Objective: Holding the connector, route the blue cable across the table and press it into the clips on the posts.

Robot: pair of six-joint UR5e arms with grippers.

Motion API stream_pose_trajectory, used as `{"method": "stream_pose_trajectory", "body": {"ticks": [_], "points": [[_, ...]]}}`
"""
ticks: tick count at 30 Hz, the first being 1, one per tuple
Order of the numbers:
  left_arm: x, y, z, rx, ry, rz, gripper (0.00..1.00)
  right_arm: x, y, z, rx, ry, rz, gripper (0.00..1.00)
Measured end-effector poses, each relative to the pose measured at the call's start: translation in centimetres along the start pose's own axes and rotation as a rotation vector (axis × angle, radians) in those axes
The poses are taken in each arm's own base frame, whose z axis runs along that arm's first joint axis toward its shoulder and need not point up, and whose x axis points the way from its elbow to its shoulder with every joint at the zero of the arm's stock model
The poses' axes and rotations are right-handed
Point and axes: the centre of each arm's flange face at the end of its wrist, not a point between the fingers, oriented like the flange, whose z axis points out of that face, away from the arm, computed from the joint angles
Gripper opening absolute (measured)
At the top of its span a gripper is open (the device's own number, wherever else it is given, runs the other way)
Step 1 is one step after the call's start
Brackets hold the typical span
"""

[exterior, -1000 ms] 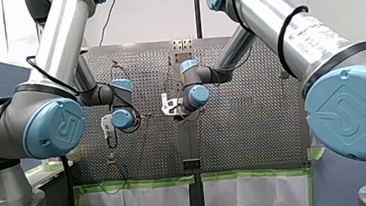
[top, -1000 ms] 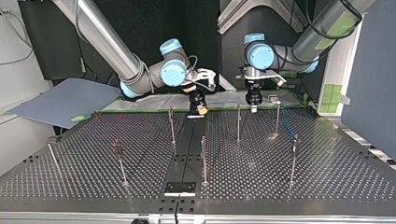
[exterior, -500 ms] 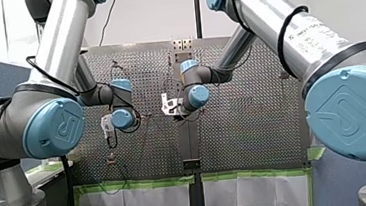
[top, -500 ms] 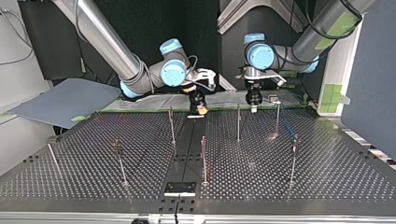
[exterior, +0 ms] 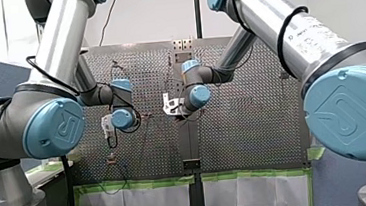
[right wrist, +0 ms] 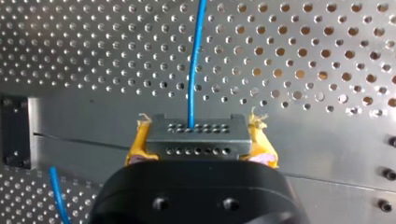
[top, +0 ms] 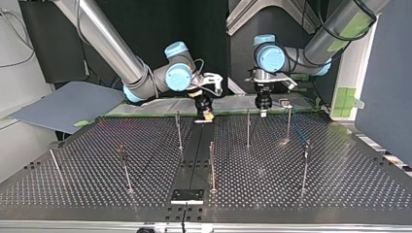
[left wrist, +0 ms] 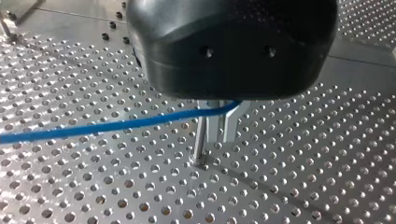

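Right pincer (right wrist: pixel 199 140) is clamped on the connector (right wrist: pixel 195 127), with the yellow pads (right wrist: pixel 136 142) on its two sides. The cable (right wrist: pixel 192 60) exits the connector's front face and runs ahead over the worktop (top: pixel 316 184).

In the top view both pincers are at the far edge: the right one at the centre seam, the left pincer (left wrist: pixel 223 134) to its right, beside a post (left wrist: pixel 200 140). The cable crosses just under the left pincer, next to that post. Can't tell whether it's gripped or only draped there.

Risks, my read:
- The pads hold only the connector's ends. A sideways pull from the cable could twist it or slip it out.
- The cable is held up off the worktop, and the clips should be high up the posts. Sweep across too low and it wraps a post shaft instead of seating.
- Any slack could snag a post on the way.
- The two pincers are close together, so a crossing move could clash.

Containers: none in view. The clips are too small to tell whether any holds the cable.
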Motion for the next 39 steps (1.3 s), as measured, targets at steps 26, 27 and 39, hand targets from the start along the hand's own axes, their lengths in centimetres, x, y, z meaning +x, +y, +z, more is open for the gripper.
{"method": "stream_pose_trajectory", "body": {"ticks": [26, 27, 39], "points": [[-0.5, 0.7, 0.9, -0.007, -0.011, -0.004, 0.0, -0.1, -0.9, -0.2, 0.013, -0.001, -0.004, 0.0], [-0.5, 0.7, 0.9, -0.008, -0.011, -0.004, 0.0, -0.1, -0.9, -0.2, 0.013, -0.001, -0.004, 0.0], [-0.9, 0.7, 1.3, -0.005, -0.017, -0.004, 0.0, -0.1, -0.9, -0.2, 0.012, -0.001, -0.004, 0.0]]}}
